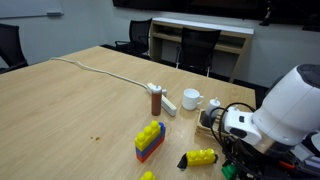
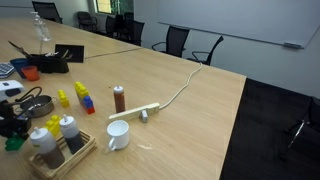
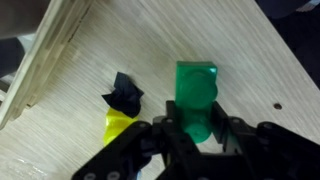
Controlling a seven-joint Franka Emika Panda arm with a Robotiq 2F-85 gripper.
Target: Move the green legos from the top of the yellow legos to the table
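The gripper (image 3: 196, 128) is opening on the green legos (image 3: 197, 85), seemingly already off the yellow legos (image 3: 119, 126) at left; release onto the table (image 3: 265, 70) is under way.

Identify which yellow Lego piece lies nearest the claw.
The low yellow brick with a dark end piece, right beside the claw; the yellow-topped blue-and-red stack and the small lone yellow piece sit farther away.

"What's the arm like, from where you stand?"
"A bulky, glossy white rounded arm shell (image 1: 292, 105), trailing looping black cables (image 1: 213, 115)."
"And the end?"
"A matte black gripper (image 3: 196, 128), all angular links."
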